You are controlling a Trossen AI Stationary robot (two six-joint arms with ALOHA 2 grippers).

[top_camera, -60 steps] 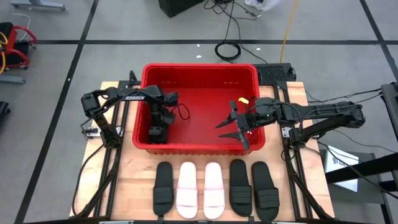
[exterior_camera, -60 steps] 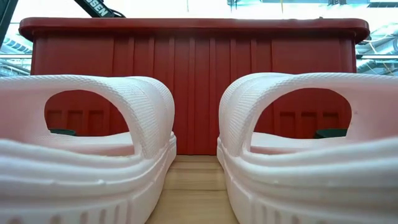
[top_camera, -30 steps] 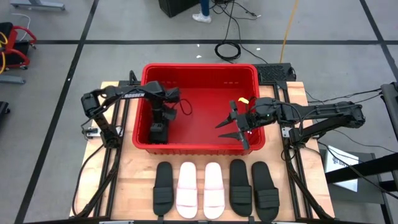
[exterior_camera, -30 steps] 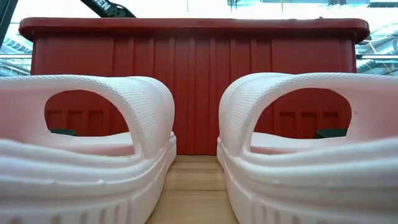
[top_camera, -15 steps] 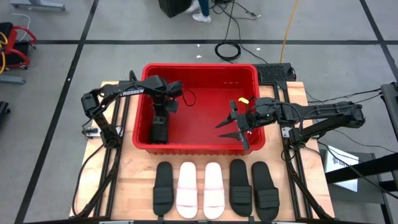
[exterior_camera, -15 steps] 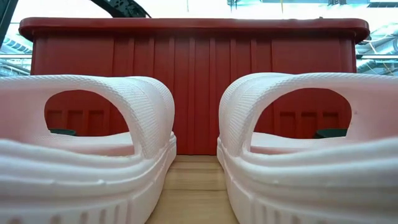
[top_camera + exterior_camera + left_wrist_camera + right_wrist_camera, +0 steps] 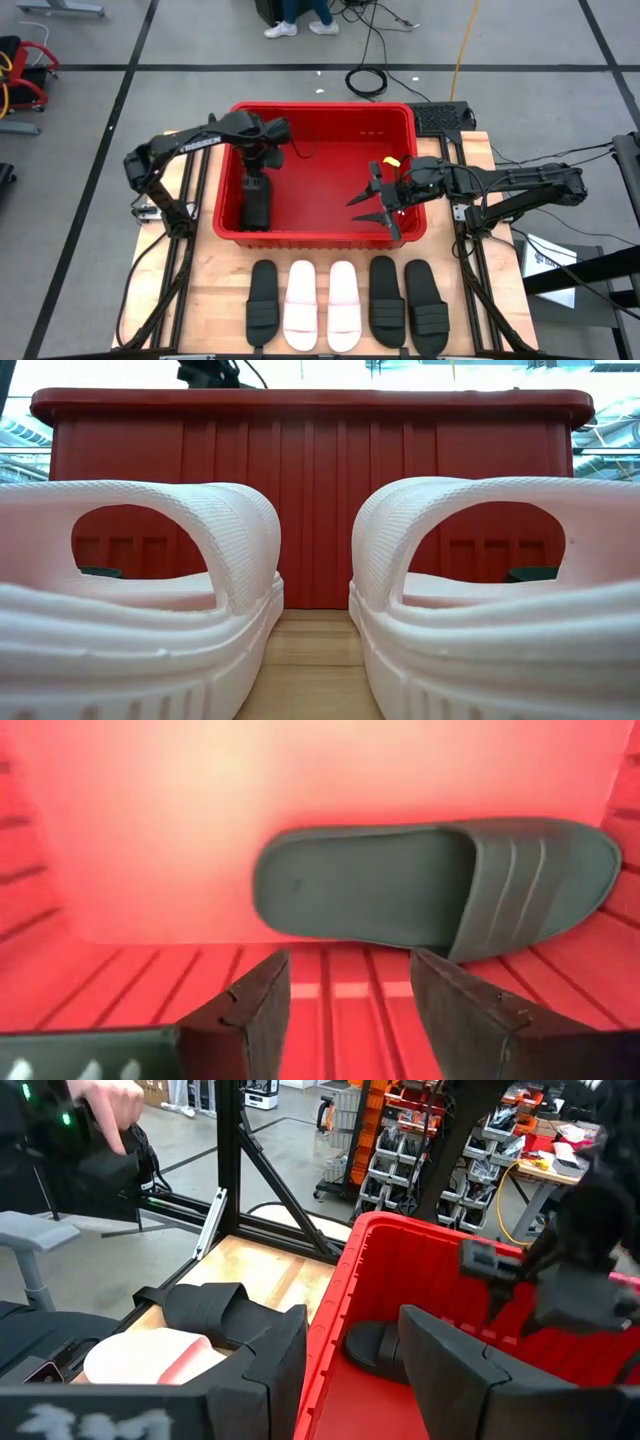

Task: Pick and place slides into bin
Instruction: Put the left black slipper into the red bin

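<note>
While flat black slide lies in ribbed bin.

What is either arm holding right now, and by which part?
Nothing. The left gripper is open above the black slide lying in the bin; the right gripper is open and empty too.

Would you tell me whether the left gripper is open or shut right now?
Open: the left gripper shows spread fingers with nothing between them, above the black slide lying flat inside the bin.

A grey floor crossed by dark lines surrounds the wooden table, with black cables trailing, and stocked shelving stands beyond.
</note>
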